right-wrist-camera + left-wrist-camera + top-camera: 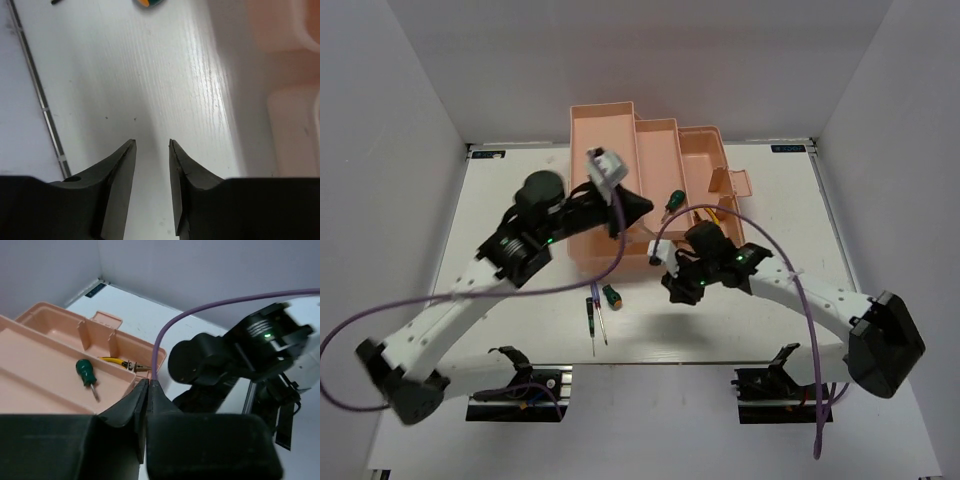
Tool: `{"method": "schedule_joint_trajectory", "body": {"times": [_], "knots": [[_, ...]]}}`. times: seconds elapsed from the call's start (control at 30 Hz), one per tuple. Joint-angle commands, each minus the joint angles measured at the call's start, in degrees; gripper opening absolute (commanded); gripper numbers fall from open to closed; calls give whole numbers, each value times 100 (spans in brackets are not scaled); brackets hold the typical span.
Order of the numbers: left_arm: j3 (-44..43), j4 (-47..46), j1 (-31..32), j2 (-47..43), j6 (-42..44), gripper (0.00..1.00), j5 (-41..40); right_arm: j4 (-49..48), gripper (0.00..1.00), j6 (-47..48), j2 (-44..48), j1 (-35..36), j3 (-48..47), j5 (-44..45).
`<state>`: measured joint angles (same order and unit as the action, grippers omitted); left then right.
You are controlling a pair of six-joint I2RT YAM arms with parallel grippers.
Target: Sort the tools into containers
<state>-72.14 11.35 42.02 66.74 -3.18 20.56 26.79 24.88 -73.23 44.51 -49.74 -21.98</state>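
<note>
The peach-pink toolbox [620, 140] stands open at the back of the table, and its tray compartments [50, 385] step toward the right. A dark green handled screwdriver [86, 372] lies in one tray [672, 203]. Yellow-handled pliers [117, 361] lie in the adjoining compartment [716, 212]. My left gripper [149, 382] hovers at the tray's near rim [646, 207], shut and empty. A screwdriver with a green and orange handle end [611, 295] lies on the table in front of the box, beside a thin dark tool [592, 318]. My right gripper [151, 145] is open over bare table [675, 292], to the right of those tools.
The right arm's black wrist [240, 355] and a purple cable [200, 315] sit close to my left gripper. White walls enclose the table [500, 200] on three sides. The toolbox front wall [285, 30] is just beyond the right gripper.
</note>
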Motion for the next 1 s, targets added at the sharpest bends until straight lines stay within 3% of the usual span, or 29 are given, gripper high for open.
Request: {"method": "schedule_joint_trajectory", "body": {"times": [0.0, 0.03, 0.07, 0.13, 0.2, 0.3, 0.33, 0.47, 0.67, 0.83, 0.9, 0.97], "knots": [[672, 980, -10, -1149, 257, 15, -278, -533, 40, 8, -287, 514, -185, 1272], [1197, 1044, -10, -1442, 152, 17, -524, -665, 43, -236, -419, 689, -203, 1388], [1446, 1114, -10, -1723, -145, 27, -1092, -718, 47, -343, -481, 856, -212, 1572], [2121, 1395, -10, -2529, -767, 58, -1649, -972, 57, -719, -727, 1163, -195, 1810], [2527, 1553, -10, -3068, -1148, 65, -2212, -1174, 64, -914, -868, 1375, -72, 1873], [3388, 1554, -10, -4070, -1675, 70, -2434, -1569, 88, -1152, -1061, 1665, 51, 2003], [3495, 1554, -10, -4264, -1738, 71, -2486, -1623, 91, -1179, -1192, 1718, 78, 1996], [3550, 1677, -10, -4503, -1853, 71, -2539, -1475, 91, -1153, -1544, 1938, -194, 1891], [3180, 2054, -10, -3959, -1678, 71, -2724, -1210, 91, -1547, -2089, 2009, -792, 1748], [3021, 2187, -10, -3949, -1484, 71, -2987, -1334, 66, -2198, -2441, 2140, -1020, 2380], [3021, 2187, -10, -4010, -1484, 72, -3039, -1430, 59, -2391, -2564, 2167, -1135, 2619], [3021, 2187, -10, -4011, -1484, 72, -3040, -1492, 59, -2618, -2661, 2237, -1248, 2786]]}}
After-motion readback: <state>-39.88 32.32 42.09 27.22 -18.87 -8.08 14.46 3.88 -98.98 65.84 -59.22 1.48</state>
